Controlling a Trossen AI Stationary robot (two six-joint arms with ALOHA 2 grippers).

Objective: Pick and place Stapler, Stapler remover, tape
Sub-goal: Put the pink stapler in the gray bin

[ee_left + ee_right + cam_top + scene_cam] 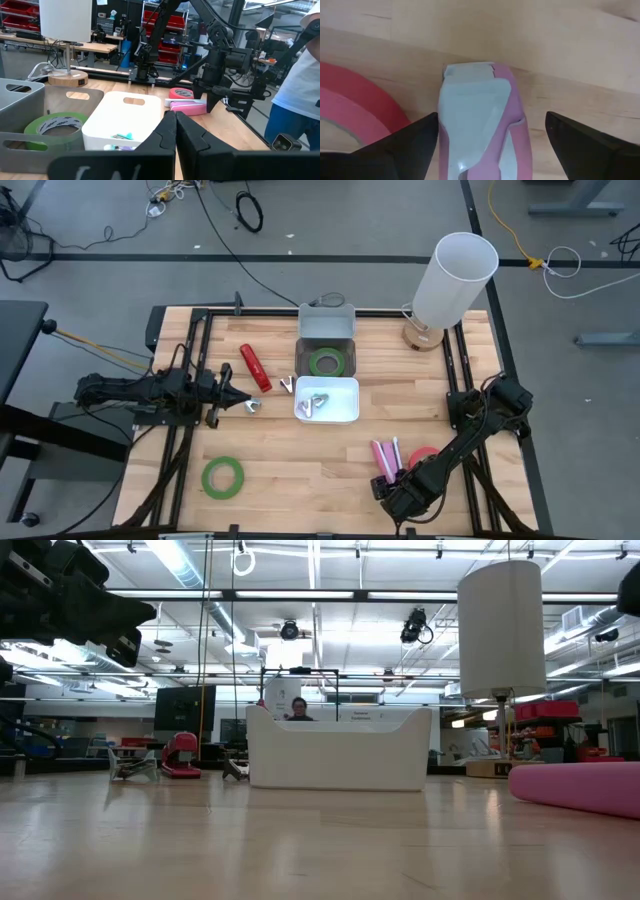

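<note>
Closed left gripper (175, 131) before white bin (127, 117), green tape (55, 127) in grey bin (20, 97).

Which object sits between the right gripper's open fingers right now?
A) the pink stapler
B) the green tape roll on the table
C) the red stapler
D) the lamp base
A: the right wrist view shows the pink stapler lying between the two spread fingers of the right gripper, not yet gripped, with the pink tape roll beside it.
</note>
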